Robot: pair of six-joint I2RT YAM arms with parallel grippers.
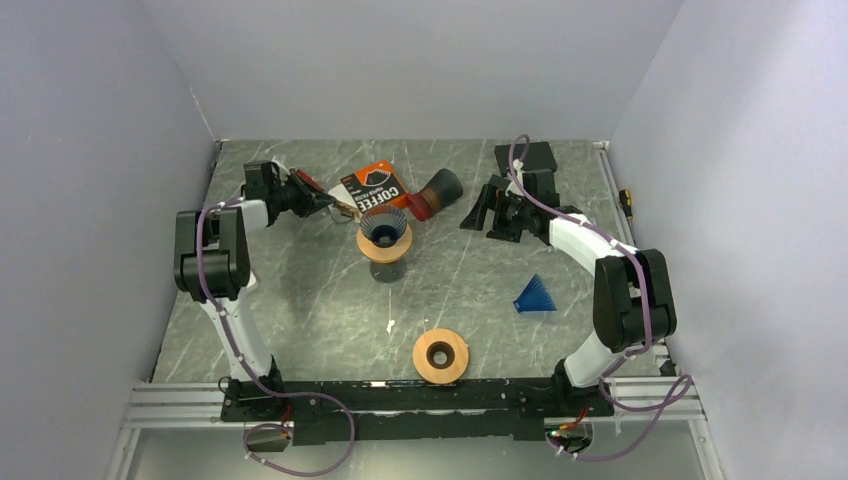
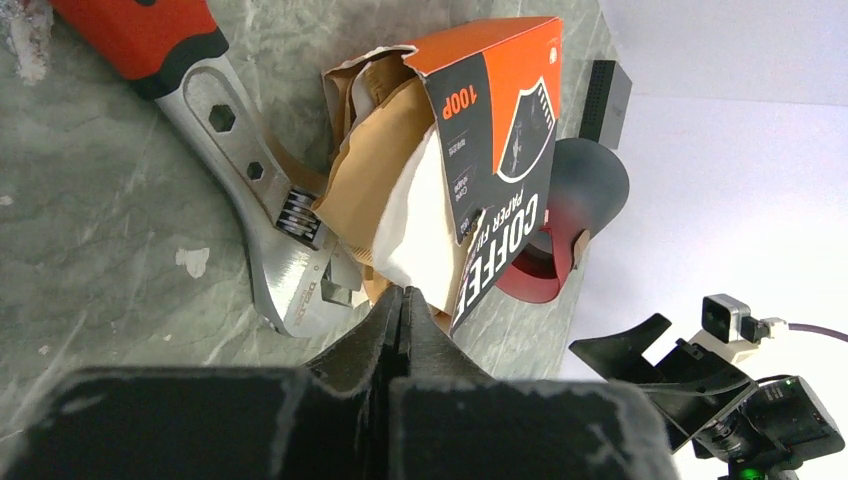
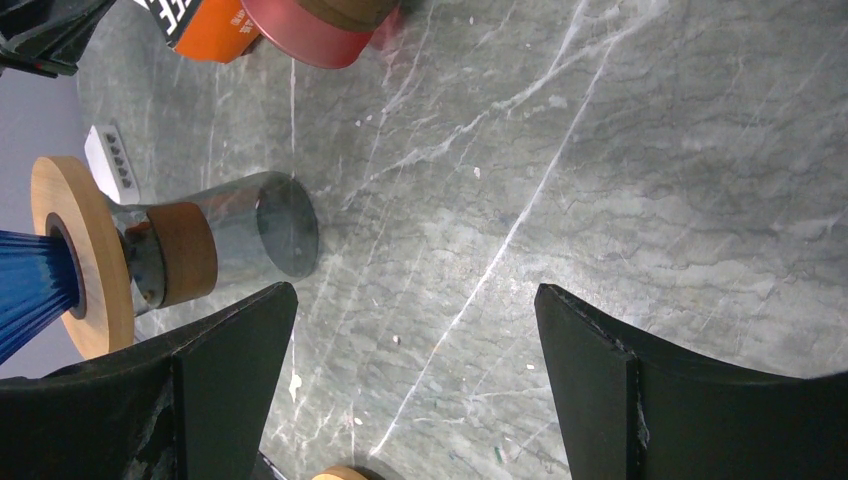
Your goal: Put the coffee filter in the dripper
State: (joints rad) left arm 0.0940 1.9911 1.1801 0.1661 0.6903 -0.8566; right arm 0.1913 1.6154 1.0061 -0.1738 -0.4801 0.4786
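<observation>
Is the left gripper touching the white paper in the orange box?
Touching. Left wrist view: the left gripper, shut, pinches the white paper at its lower edge, by the orange box.

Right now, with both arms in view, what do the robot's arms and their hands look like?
The left arm and right arm share white tubular links joined by boxy black joint housings, and a thin purple cable runs along each. The left hand and right hand are matte black, with flat wedge-shaped fingers scuffed pale along their edges.
</observation>
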